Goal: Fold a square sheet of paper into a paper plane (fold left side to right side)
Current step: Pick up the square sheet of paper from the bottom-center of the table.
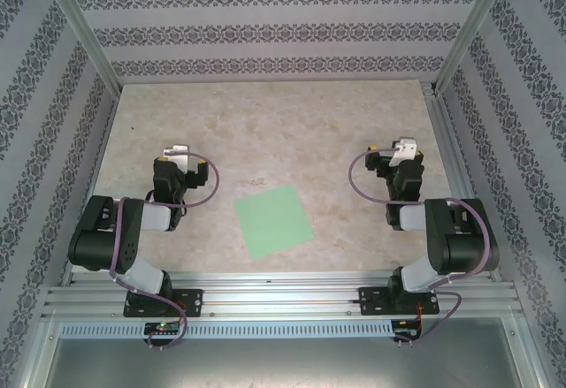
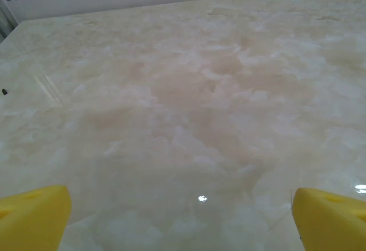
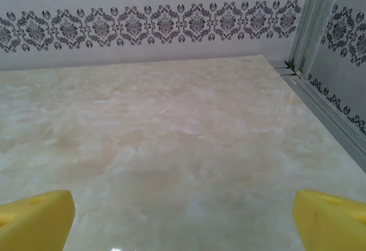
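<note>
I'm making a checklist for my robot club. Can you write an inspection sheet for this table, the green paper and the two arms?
Surface: pale marbled table, glossy, with small glare spots.
Job's things: square sheet of paper, mint green, lying flat and unfolded, turned slightly, between the two arms, touched by neither.
Clutter: one tiny dark speck near the left edge, too small to identify.
Grippers: left gripper open and empty; right gripper open and empty; both over bare table.
Cables: purple cables loop along each arm, not touching the paper.
Surroundings: patterned walls on three sides; metal frame rails at the near edge.
</note>
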You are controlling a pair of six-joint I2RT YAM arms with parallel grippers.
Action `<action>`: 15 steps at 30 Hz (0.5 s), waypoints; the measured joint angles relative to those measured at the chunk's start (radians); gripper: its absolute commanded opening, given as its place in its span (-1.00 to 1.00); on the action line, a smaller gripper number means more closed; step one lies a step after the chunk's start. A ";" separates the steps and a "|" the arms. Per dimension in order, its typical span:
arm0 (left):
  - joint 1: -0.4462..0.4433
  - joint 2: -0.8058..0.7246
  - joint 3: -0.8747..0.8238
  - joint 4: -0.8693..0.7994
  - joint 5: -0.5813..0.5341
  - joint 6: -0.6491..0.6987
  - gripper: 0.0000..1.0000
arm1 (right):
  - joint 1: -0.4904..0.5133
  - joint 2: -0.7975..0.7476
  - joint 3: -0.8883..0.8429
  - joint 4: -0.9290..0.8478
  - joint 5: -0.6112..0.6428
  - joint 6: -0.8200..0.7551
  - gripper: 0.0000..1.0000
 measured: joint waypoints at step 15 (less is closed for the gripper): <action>0.000 0.000 0.000 0.000 0.000 0.000 0.99 | -0.013 0.000 0.000 0.000 -0.015 0.002 0.96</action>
